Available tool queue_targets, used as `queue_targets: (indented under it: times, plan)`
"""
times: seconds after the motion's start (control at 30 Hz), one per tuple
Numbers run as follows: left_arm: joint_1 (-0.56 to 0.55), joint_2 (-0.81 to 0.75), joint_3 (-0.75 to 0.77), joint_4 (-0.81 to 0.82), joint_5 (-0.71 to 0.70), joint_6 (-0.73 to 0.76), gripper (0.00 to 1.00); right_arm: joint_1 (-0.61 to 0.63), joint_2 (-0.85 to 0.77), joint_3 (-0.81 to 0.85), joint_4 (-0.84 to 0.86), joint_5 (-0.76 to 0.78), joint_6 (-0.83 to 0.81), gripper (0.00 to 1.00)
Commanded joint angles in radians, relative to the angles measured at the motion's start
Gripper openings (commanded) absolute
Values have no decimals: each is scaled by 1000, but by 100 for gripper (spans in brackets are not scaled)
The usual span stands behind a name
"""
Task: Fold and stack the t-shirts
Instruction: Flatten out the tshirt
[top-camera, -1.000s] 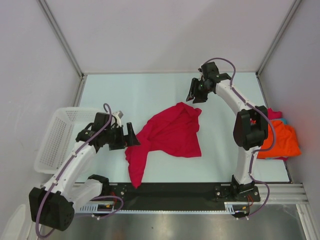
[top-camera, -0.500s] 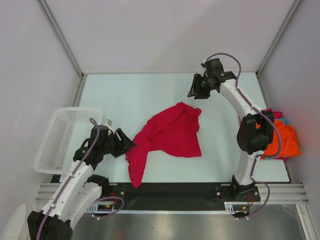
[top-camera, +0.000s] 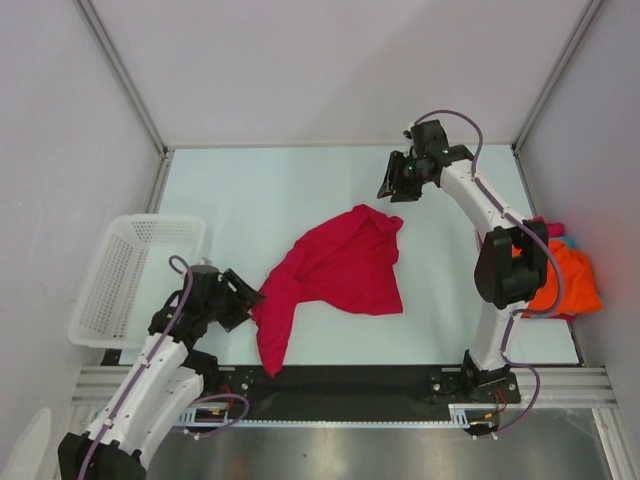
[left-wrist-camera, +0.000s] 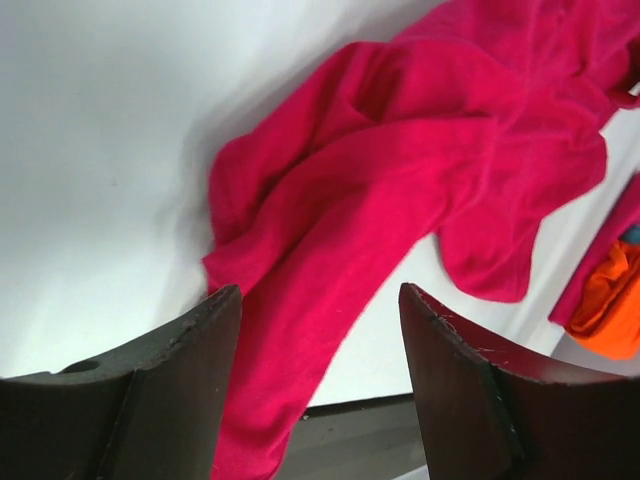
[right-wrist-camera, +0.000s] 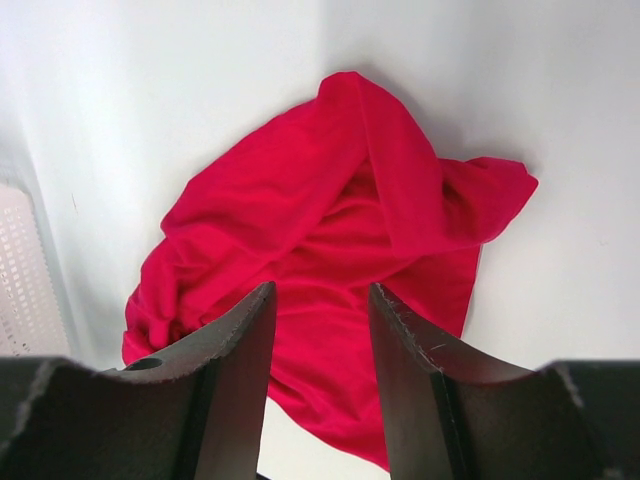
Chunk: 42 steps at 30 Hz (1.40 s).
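A crimson red t-shirt (top-camera: 335, 270) lies crumpled in the middle of the table, one narrow end trailing toward the near edge (top-camera: 271, 345). It fills both wrist views (left-wrist-camera: 400, 170) (right-wrist-camera: 330, 230). My left gripper (top-camera: 250, 293) sits low at the shirt's left edge, jaws open with nothing between them (left-wrist-camera: 320, 330). My right gripper (top-camera: 392, 182) hovers above the table beyond the shirt's far corner, open and empty (right-wrist-camera: 322, 320). A pile of folded t-shirts, orange (top-camera: 568, 280) over pink and teal, rests at the right edge.
A white lattice basket (top-camera: 125, 275) stands at the table's left edge, beside the left arm. The black front rail (top-camera: 350, 380) runs along the near edge. Grey walls enclose the table on three sides.
My left arm has pulled back toward the near edge and dropped low beside the shirt's left edge, its jaws narrower than before. The right gripper shifted slightly. The shirt has not moved.
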Motion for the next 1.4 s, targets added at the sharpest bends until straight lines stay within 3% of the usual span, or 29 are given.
queue_targets:
  times: [0.0, 0.3, 0.47, 0.6, 0.7, 0.73, 0.93, 1.17, 1.37]
  plan:
    - [-2, -4, -34, -24, -61, -56, 70, -4, -47, 0, -5, 1, -13, 47]
    - [-2, -16, -113, 7, -58, -79, 69, -7, -55, -23, -7, 6, -18, 47]
    - [-2, -24, -138, 41, -58, -76, 63, -10, -64, -28, -7, 12, -19, 47]
    - [-2, 8, -149, 82, -47, -59, 48, -11, -64, -25, -8, 14, -19, 47]
    - [-2, 33, -150, 114, -36, -53, 27, -10, -63, -23, -8, 14, -16, 47]
    - [-2, 40, -150, 122, -36, -51, 13, -10, -61, -22, -8, 14, -16, 47]
    - [-2, 60, -153, 145, -38, -41, 0, -5, -58, -6, -18, 18, -15, 47]
    - [-2, 60, -132, 150, -32, -21, 0, -1, -56, 10, -27, 23, -13, 46]
    - [-2, 53, -23, 96, -36, 2, 0, 5, -53, -14, -15, 18, -7, 46]
